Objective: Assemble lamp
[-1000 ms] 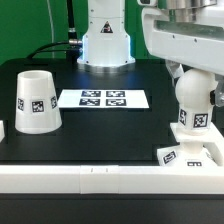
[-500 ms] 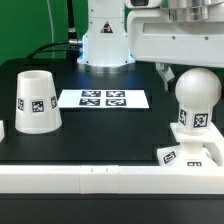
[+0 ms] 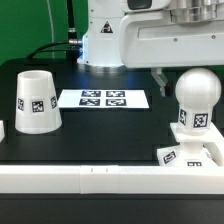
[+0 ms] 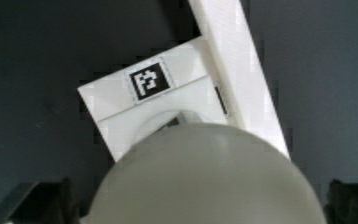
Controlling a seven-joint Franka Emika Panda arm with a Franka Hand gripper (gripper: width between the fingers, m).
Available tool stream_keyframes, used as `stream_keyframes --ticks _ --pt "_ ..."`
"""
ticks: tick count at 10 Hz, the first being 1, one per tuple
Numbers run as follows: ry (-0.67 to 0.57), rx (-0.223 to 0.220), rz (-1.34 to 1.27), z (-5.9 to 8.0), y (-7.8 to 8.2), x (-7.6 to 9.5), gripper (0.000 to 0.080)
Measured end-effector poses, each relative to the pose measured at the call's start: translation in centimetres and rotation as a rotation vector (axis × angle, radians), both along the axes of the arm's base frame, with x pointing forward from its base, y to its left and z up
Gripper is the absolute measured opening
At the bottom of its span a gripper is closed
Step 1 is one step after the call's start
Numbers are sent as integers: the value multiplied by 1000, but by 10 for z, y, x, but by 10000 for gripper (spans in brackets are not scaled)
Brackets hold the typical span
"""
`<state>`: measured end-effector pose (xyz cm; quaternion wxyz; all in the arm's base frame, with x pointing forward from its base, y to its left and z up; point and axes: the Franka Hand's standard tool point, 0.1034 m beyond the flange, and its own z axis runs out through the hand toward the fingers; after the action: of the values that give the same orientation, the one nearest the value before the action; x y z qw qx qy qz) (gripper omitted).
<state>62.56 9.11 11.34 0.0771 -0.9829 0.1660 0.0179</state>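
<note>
The white bulb (image 3: 195, 100) stands upright on its stem in the low square base (image 3: 190, 153) at the exterior view's front right. My gripper (image 3: 165, 72) hangs just above and to the left of the ball head, one finger showing. In the wrist view the ball head (image 4: 202, 170) fills the space between my gripper's (image 4: 194, 205) two fingers (image 4: 43, 197), with a dark gap on each side; the jaws are open. The tagged base (image 4: 149, 90) lies beneath. The cone shade (image 3: 35, 100) stands apart at the left.
The marker board (image 3: 103, 98) lies flat mid-table behind the shade. A white rail (image 3: 90, 178) runs along the table's front edge, against the base. The robot's pedestal (image 3: 105, 40) stands at the back.
My gripper has turned in place by the bulb's ball head. The bulb stays upright on the base.
</note>
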Motion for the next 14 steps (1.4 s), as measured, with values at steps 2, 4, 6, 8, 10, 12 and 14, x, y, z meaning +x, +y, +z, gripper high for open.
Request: stream_keyframes --ticks 2,4,6,8,10,12,14 --pt "-56 -29 259 1 -3 4 699" --pt "-80 -51 440 2 -2 5 699" --pt "-97 -58 568 3 -3 5 699" --pt "-115 -69 705 2 -5 6 699" --pt "-129 -71 827 2 -6 6 699" --pt "-135 -88 960 2 -4 6 699" --pt "-150 -103 1172 2 -4 6 699"
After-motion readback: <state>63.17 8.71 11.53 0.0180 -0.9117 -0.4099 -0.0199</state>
